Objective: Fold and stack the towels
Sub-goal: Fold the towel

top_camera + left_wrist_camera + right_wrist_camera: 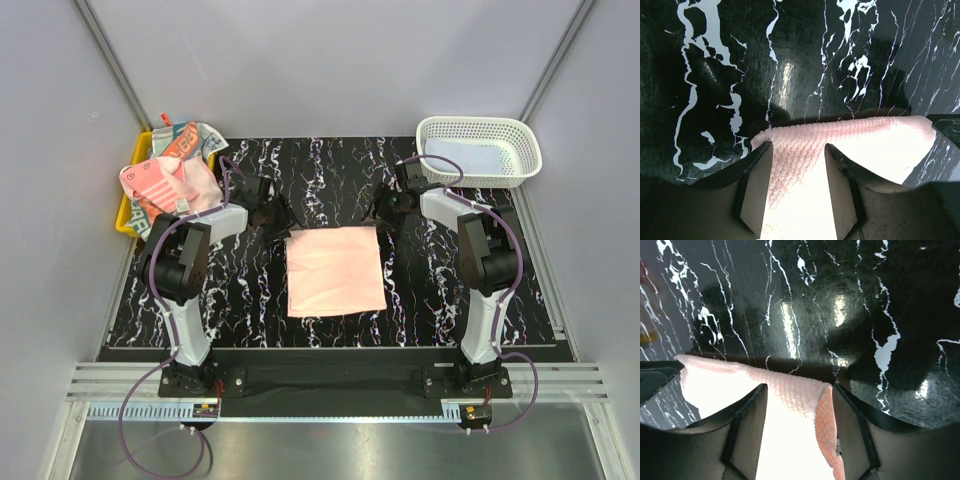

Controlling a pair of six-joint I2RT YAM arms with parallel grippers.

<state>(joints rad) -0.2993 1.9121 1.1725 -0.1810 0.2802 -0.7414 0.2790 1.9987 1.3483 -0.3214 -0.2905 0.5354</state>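
A plain pink towel (pixel 335 270) lies spread flat in the middle of the black marbled table (pixel 250 300). My left gripper (pixel 275 215) is at its far left corner. In the left wrist view the gripper (pixel 797 150) stands open, its fingers straddling the pink towel's (pixel 805 145) corner. My right gripper (pixel 385 212) is at the far right corner. The right wrist view shows that gripper (pixel 799 390) open too, with the pink towel's (pixel 795 390) doubled edge lying between its fingers. More towels are heaped at the far left: a pink striped one (pixel 165 185) and a cream lettered one (pixel 185 138).
A yellow tray (pixel 128 205) at the far left holds the heap of towels. A white lattice basket (pixel 478 130) stands at the far right with a pale blue-white towel (pixel 470 157) inside. Grey walls close in both sides.
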